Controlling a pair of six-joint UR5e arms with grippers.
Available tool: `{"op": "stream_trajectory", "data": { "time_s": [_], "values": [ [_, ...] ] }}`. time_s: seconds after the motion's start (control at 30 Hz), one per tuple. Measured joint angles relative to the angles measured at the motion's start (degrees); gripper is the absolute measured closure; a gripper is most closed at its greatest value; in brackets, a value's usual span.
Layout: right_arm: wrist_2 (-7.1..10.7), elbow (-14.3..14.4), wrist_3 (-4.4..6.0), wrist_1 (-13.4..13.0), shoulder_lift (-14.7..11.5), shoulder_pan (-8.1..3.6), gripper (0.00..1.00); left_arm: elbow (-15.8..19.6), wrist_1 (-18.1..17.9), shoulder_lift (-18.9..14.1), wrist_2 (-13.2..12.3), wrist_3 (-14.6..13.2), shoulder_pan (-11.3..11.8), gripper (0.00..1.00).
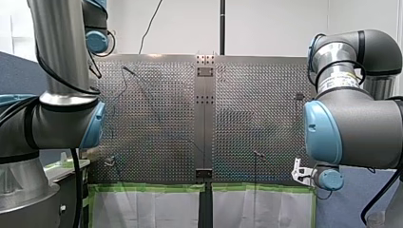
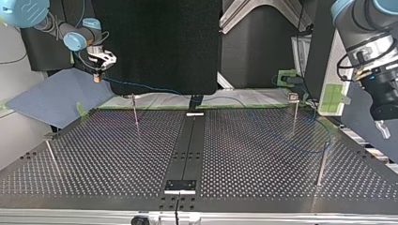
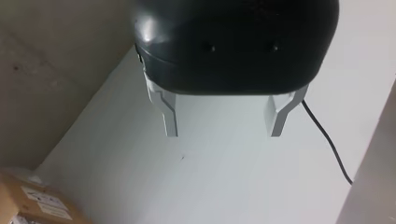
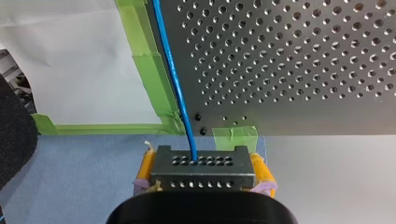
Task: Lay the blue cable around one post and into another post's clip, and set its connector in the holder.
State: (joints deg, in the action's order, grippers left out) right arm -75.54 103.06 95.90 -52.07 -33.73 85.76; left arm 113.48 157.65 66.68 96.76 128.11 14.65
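Our right end effector (image 4: 201, 173) pinches the dark grey perforated metal connector block (image 4: 201, 161) between its yellow pads (image 4: 145, 167). The thin blue cable (image 4: 173, 79) leaves the block's top and runs ahead beside the green tape (image 4: 150, 79) edging the perforated metal tabletop (image 4: 303, 70). In the top view this end effector hangs off the tabletop's far left corner, over a blue-grey sheet (image 2: 56, 96). The cable follows the far edge, then loops over the right part near a thin metal post (image 2: 322, 164). Our left end effector (image 3: 224, 133) — metal fingers (image 3: 170, 119) spread, nothing between them — faces a white surface (image 3: 224, 182).
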Motion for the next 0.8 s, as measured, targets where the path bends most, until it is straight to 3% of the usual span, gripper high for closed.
{"op": "stream_trajectory", "data": {
  "time_s": [0.03,0.17,0.4,0.6,0.8],
  "values": [
    [-0.02,0.0,0.0,0.01,0.0,0.03,1.0,-0.7,0.74,0.01,0.02,-0.71,-0.23,0.07],
    [-0.1,0.0,0.01,0.04,0.0,0.08,1.0,-2.39,2.86,0.69,0.28,-2.84,-1.03,0.07],
    [-0.14,0.0,0.01,0.04,0.01,0.23,1.0,-2.4,6.85,3.99,1.26,-6.85,-3.27,0.07],
    [-0.21,0.0,0.04,0.04,0.01,0.29,1.0,-2.38,10.8,7.53,4.44,-10.8,-6.81,0.07],
    [-0.23,-0.14,-0.02,0.15,0.01,0.52,1.0,-2.38,14.68,8.09,6.86,-14.67,-8.69,0.07]
  ]
}}
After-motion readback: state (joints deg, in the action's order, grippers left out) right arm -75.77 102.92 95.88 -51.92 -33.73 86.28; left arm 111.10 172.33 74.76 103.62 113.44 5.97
